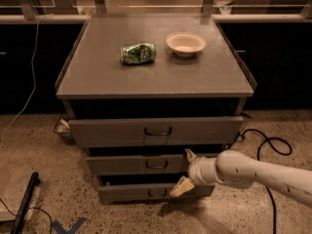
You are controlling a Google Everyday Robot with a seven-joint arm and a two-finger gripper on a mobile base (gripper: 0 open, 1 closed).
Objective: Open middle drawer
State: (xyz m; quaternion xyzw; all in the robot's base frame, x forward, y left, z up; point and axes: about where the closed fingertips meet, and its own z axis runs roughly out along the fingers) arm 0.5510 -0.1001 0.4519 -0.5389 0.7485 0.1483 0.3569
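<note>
The grey cabinet has three drawer fronts stacked below its top. The middle drawer [136, 164] is a shallow grey front with a small metal loop handle [156, 165] at its centre, and it stands slightly out from the cabinet. My gripper [183, 171] comes in from the right on a white arm and sits just right of that handle, in front of the drawer's right half. It is open: one cream finger [189, 154] points up by the drawer's top edge, the other [178, 187] reaches down over the bottom drawer. Nothing is between them.
The top drawer [156, 130] is pulled out furthest; the bottom drawer [141, 193] is also ajar. On the cabinet top [97, 77] lie a crumpled green can [138, 53] and a white bowl [185, 43]. A black cable [263, 145] loops on the floor at the right, a black bar [25, 203] lies left.
</note>
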